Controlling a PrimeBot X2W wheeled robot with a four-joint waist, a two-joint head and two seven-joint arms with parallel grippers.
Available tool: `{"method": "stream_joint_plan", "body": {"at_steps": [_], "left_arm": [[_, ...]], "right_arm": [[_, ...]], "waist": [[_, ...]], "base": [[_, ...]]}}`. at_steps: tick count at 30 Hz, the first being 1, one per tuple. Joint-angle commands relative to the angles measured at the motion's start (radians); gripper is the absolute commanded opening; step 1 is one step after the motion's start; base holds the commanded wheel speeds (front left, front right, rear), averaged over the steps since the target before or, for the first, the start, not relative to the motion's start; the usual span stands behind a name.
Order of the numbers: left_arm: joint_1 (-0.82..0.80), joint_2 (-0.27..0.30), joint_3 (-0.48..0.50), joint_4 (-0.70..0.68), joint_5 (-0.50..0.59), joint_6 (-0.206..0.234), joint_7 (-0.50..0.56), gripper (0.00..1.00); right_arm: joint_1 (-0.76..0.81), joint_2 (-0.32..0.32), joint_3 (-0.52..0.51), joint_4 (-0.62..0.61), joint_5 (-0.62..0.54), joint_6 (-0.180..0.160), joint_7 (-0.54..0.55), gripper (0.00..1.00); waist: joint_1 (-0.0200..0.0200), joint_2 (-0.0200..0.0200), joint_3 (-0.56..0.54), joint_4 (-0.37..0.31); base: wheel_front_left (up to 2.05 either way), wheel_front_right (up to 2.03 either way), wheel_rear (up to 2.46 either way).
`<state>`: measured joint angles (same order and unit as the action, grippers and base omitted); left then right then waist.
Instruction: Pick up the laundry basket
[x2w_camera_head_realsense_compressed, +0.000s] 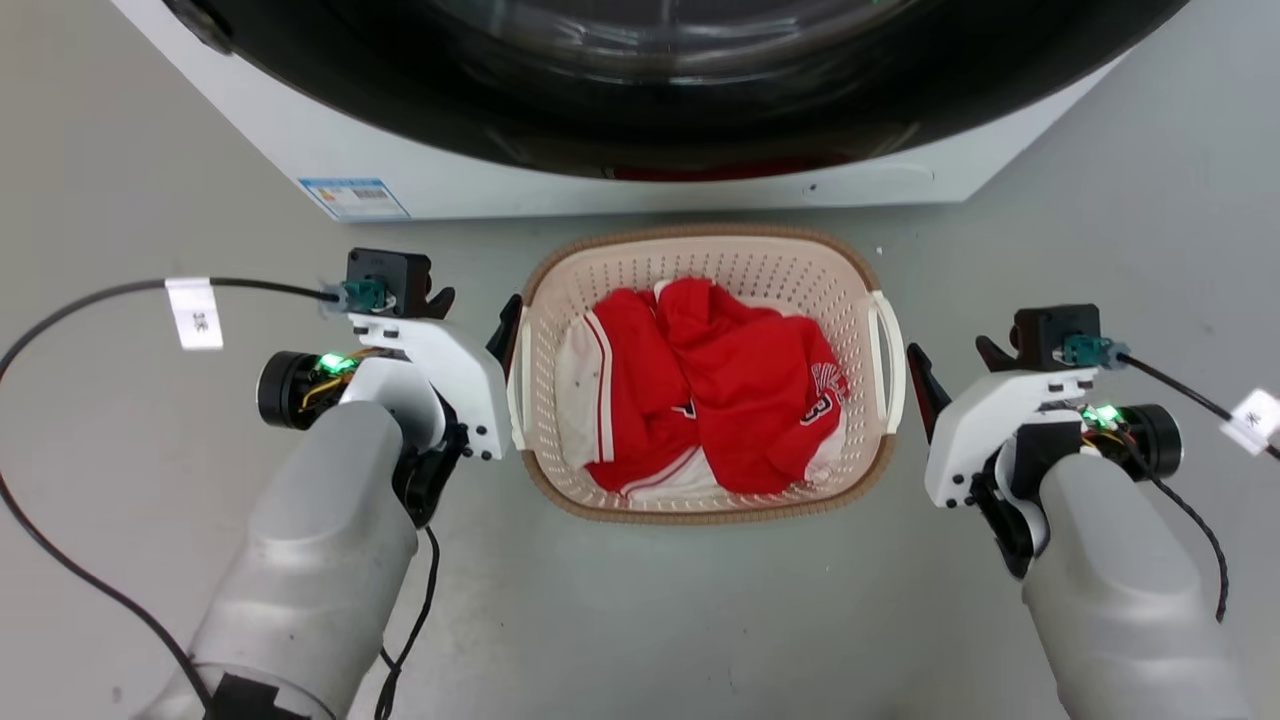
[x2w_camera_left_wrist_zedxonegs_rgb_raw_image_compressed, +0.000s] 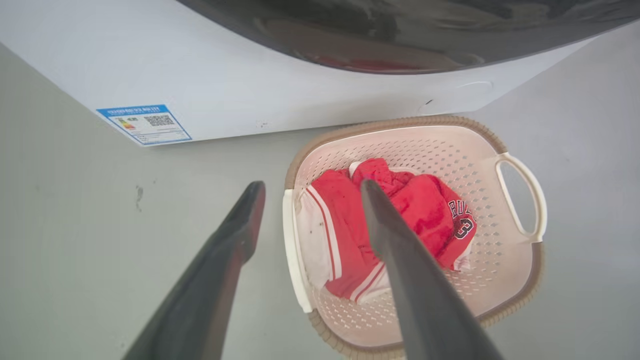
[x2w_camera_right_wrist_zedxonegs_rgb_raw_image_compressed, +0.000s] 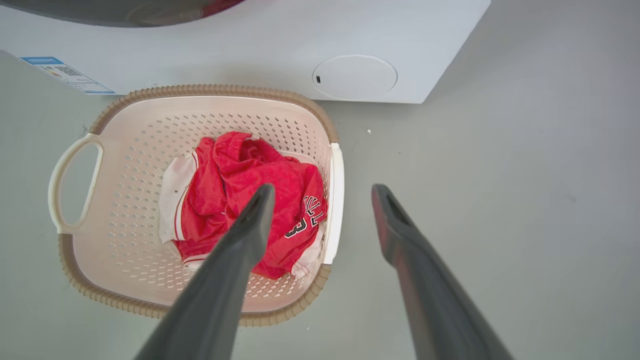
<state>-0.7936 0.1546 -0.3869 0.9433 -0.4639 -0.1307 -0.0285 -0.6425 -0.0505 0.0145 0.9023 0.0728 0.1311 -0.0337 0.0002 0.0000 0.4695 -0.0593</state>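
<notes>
The laundry basket sits on the grey floor in the middle of the head view, just below the white washing machine that fills the top of the frame. It is a cream plastic tub, rounded-rectangular, its walls and bottom pierced with rows of small holes, and a brown woven-look band runs round the rim. A white loop handle lies on its left edge and another on its right edge. Inside lies a crumpled red jersey with white trim (a dark number 3 shows on it).

The left gripper is at centre left of the head view, just beside the left handle, fingers spread and holding nothing. In its wrist view that handle shows in the gap between the two dark fingers.

The right gripper is at centre right, near the right handle and likewise spread wide and empty. In its wrist view that handle shows between its fingers. Whether either gripper touches the basket cannot be told.
</notes>
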Motion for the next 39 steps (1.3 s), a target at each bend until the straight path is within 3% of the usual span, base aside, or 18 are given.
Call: {"method": "stream_joint_plan", "body": {"at_steps": [1,14,25,39], "left_arm": [[-0.029,0.011,-0.02,0.014,-0.021,0.0,0.012,1.0],[-0.164,0.062,-0.176,0.114,-0.175,0.0,0.078,1.0],[-0.243,0.063,-0.268,0.2,-0.23,0.0,0.089,1.0],[-0.338,0.047,-0.311,0.277,-0.264,0.0,0.072,1.0]], "right_arm": [[-0.038,0.001,0.01,0.031,0.006,-0.001,0.0,1.0],[-0.229,0.001,0.175,0.256,0.164,-0.001,-0.008,1.0],[-0.33,0.001,0.275,0.311,0.28,-0.001,-0.038,1.0],[-0.396,0.001,0.361,0.349,0.37,-0.001,-0.051,1.0]], "waist": [[-0.0002,0.0,0.045,-0.012],[-0.0002,0.0,0.214,-0.056],[-0.0002,0.0,0.327,-0.069],[-0.0002,0.0,0.41,-0.065]], "base": [[0.0,0.0,0.0],[0.0,0.0,0.0],[0.0,0.0,0.0],[0.0,0.0,0.0]]}}
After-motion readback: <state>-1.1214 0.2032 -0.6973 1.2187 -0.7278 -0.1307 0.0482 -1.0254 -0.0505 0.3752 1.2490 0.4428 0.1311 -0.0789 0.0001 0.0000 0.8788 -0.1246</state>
